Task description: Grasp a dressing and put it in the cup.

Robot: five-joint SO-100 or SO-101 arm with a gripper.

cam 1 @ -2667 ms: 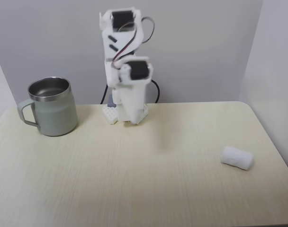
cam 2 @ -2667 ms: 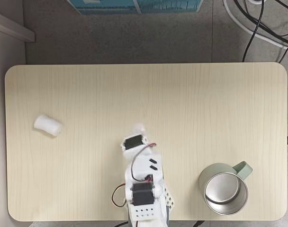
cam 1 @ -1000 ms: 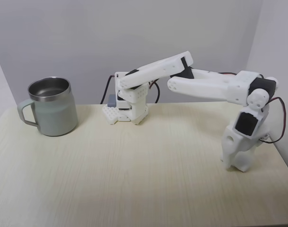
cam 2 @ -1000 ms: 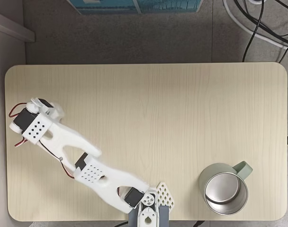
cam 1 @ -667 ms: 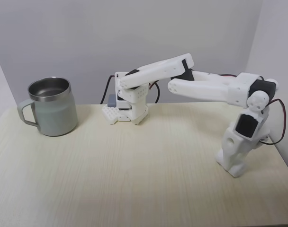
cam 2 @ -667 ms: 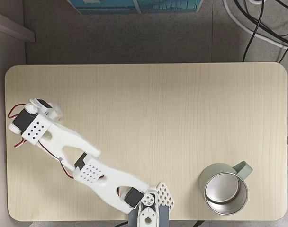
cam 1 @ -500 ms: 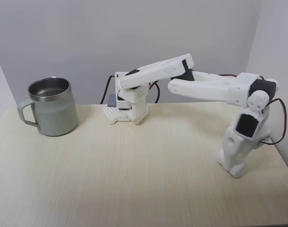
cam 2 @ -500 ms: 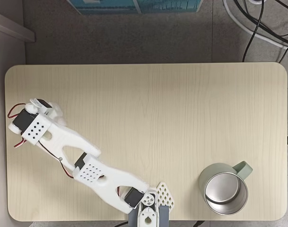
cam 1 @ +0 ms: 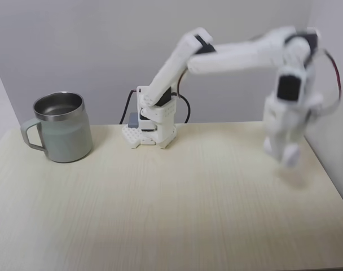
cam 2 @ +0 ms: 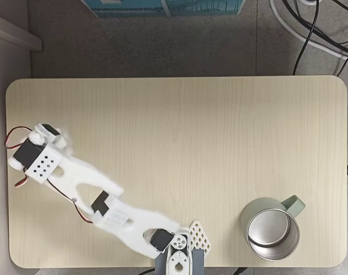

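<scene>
We see the arm risen since a moment ago, blurred gripper off the table, grip unreadable, cup unmoved far left.

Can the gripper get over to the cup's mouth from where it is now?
Probably yes. The gripper hangs above the table at the far end from the cup. Nothing stands on the tabletop between them, and the cup stands upright with its mouth open.

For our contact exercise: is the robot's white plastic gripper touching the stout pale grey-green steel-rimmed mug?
Apart. In a fixed view, the gripper hangs far right and the mug stands far left, with bare wooden table between them.
</scene>
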